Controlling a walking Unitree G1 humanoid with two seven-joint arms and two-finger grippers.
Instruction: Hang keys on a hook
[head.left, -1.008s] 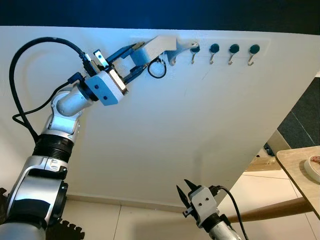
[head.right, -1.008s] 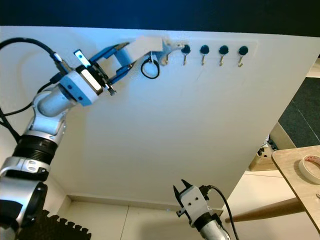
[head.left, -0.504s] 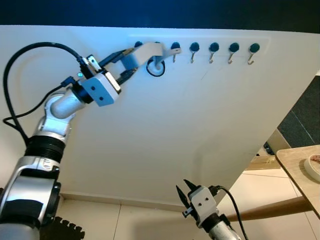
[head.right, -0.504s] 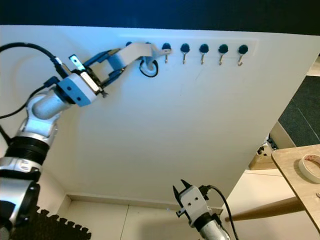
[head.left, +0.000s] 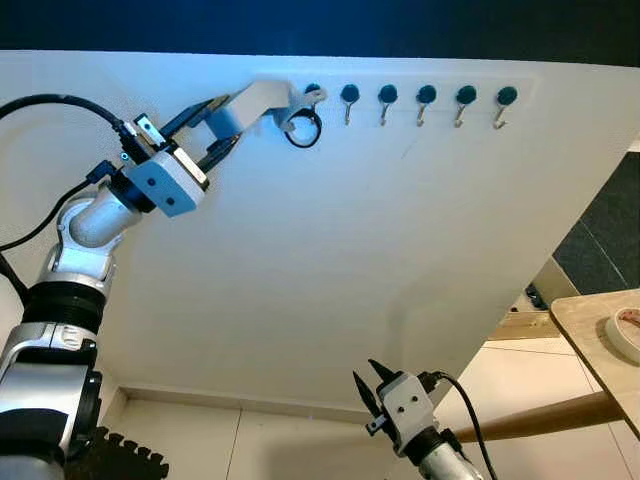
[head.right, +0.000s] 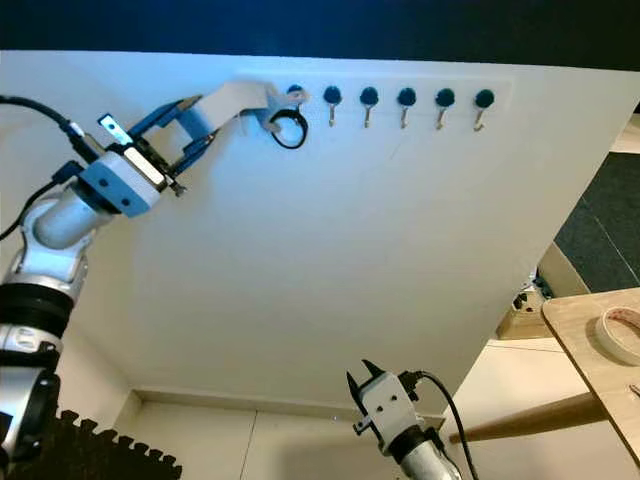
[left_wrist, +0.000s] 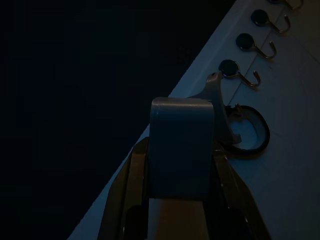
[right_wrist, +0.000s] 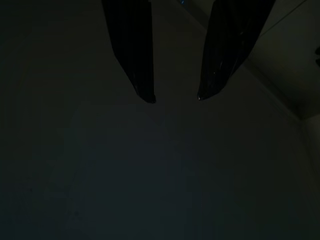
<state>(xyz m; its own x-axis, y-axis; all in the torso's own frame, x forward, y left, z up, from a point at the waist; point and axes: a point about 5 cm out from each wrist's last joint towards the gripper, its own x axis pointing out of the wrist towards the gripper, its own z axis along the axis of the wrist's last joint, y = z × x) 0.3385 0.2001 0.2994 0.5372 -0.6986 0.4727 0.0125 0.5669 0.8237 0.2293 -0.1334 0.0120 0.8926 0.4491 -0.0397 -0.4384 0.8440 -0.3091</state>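
White wall (head.left: 330, 260) spreads wide and bare below a row of dark-capped metal hooks (head.left: 426, 103) near its top edge. Raised beside the row's leftmost hook (head.left: 312, 92), the left end effector (head.left: 215, 125) clamps a thick, bent pale piece with a claw-like end, a black ring (head.left: 303, 131) dangling against the wall just below that hook. Low down, the right end effector (head.left: 367, 385) hangs with fingers apart. A wooden counter (head.left: 598, 330) carrying a tape roll (head.left: 627, 335) stands well off right.

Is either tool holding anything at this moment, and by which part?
The left tool holds the bent pale piece by its flat rear end; the black ring hangs at the far end, near the hooks. The right tool hangs low, open, holding nothing.
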